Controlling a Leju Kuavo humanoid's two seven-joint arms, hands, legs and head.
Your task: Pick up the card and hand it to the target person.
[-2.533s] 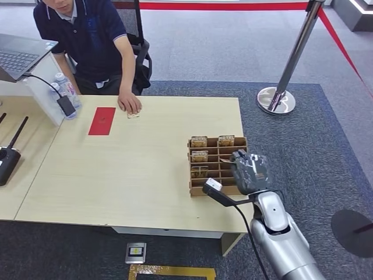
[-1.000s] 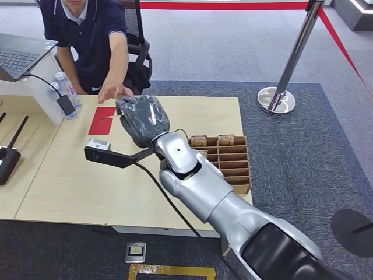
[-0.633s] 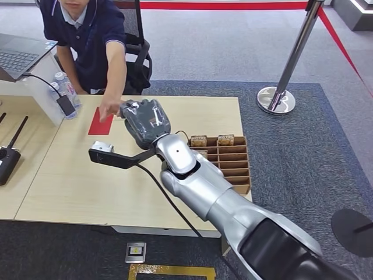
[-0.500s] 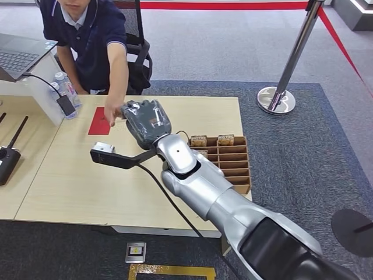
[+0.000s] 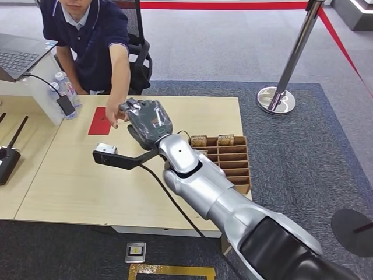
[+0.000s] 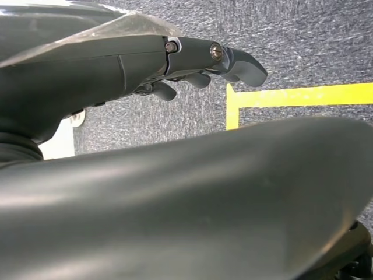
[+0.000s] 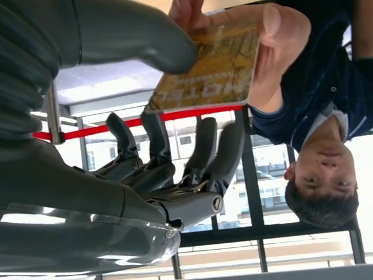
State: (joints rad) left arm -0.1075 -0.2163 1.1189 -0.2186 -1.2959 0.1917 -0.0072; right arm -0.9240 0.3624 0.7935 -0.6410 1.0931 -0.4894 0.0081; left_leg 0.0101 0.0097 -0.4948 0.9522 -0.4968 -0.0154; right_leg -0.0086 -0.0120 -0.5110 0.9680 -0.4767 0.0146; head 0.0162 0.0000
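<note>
We see the person's hand pinching the card over the red envelope; our right hand, fingers spread, touches it with its thumb. Our left hand hangs empty, fingers loosely curled.

Wooden table bearing red envelope

Small yellow-brown printed card, seen in right wrist view, bears pale capital letters along one edge, shown upside down and partly cut off; word not readable with certainty. Red flat rectangular envelope on table: tiny mark, illegible
</note>
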